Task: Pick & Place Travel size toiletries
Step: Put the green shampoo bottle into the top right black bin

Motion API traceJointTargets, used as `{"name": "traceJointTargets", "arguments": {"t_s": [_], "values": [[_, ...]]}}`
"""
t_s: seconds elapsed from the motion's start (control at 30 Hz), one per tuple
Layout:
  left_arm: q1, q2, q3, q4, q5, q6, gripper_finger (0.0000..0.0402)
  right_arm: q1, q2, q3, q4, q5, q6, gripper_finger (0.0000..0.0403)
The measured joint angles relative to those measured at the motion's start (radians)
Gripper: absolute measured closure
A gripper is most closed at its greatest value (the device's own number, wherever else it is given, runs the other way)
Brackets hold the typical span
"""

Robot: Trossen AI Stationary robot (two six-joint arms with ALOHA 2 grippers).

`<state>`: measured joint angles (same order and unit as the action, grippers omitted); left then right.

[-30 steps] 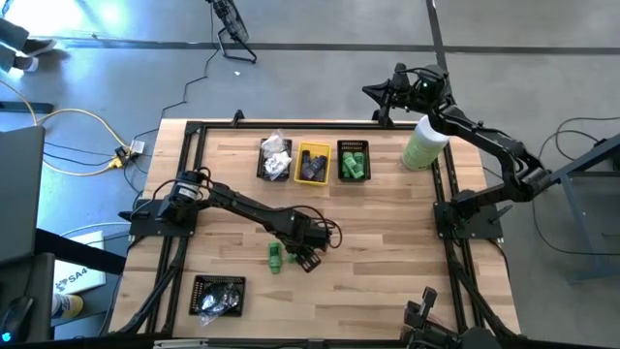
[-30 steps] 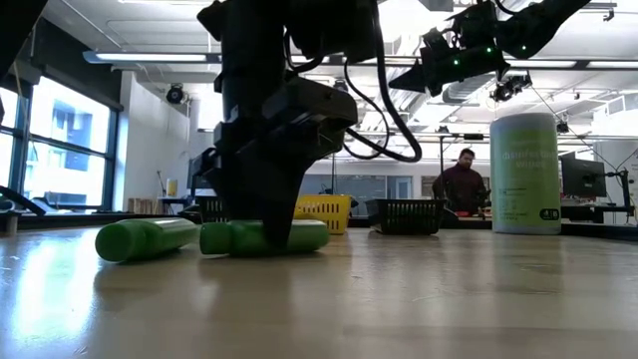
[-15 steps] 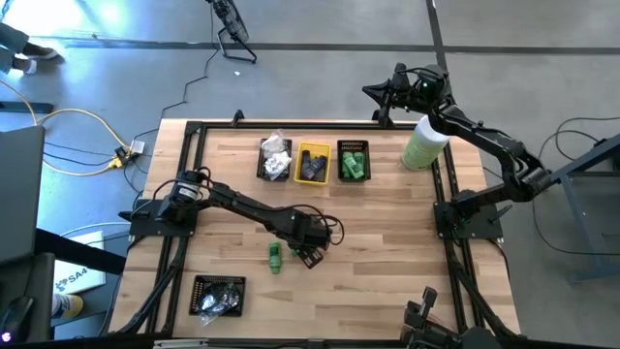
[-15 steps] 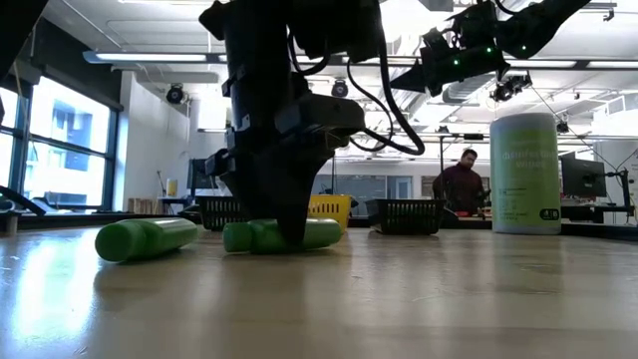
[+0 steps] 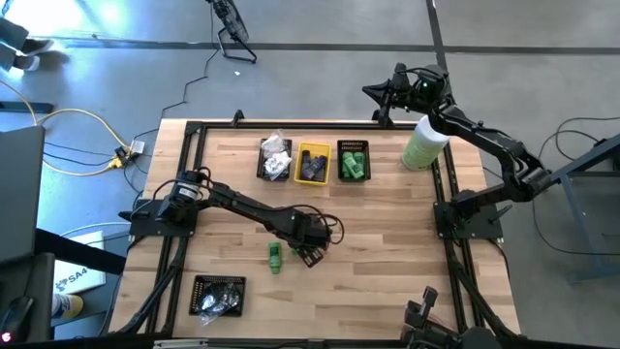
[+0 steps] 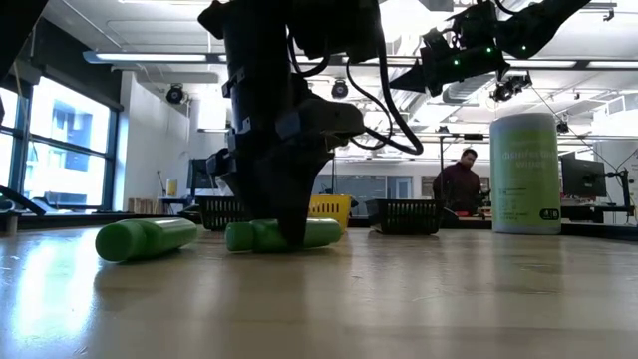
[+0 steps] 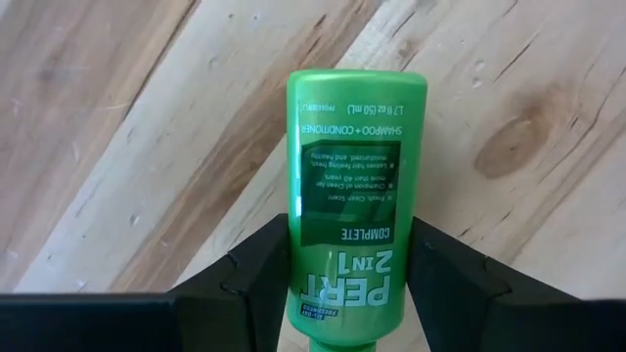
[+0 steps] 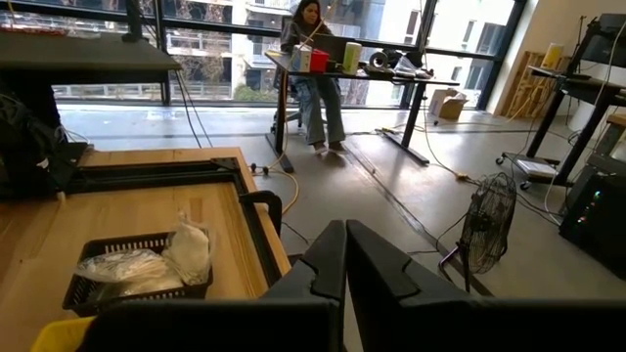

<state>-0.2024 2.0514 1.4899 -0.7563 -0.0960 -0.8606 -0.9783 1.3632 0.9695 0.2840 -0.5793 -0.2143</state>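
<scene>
Green bottle point(image 7: 353, 186) lies between left gripper point(image 7: 349, 269) fingers — touching.

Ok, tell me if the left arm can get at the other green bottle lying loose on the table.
Probably yes, but not right now: the left end effector is closed on one green bottle. The other green bottle lies just beside it on bare table, nothing between.

We're looking at a pale wood bench point(image 5: 387, 233) made of glued strips, grain and knots showing, with a soft sheen at table level. The green bottle point(image 7: 354, 186) between the left gripper point(image 7: 347, 284) fingers point(image 7: 249, 279) is smooth glossy plastic with a printed label; those fingers look like matt black plastic. The far basket point(image 8: 83, 293) is black mesh holding crinkly clear-white packets point(image 8: 147, 264)
</scene>
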Motion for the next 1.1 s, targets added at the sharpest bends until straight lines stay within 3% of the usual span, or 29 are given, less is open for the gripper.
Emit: {"name": "traceJointTargets", "arguments": {"t_s": [0.5,0.77,1.1], "values": [[0.054,-0.001,-0.005,0.001,-0.02,0.079,0.0229,0.0,0.0,0.0,-0.002,0.032,-0.052,0.0399],[0.114,-0.057,-0.13,0.158,-0.013,0.094,0.0229,-0.032,0.0,0.0,-0.009,0.035,-0.077,0.0399],[0.125,-0.057,-0.147,0.178,0.001,0.147,0.0229,-0.058,0.0,0.0,-0.011,0.031,-0.065,0.0399]]}}
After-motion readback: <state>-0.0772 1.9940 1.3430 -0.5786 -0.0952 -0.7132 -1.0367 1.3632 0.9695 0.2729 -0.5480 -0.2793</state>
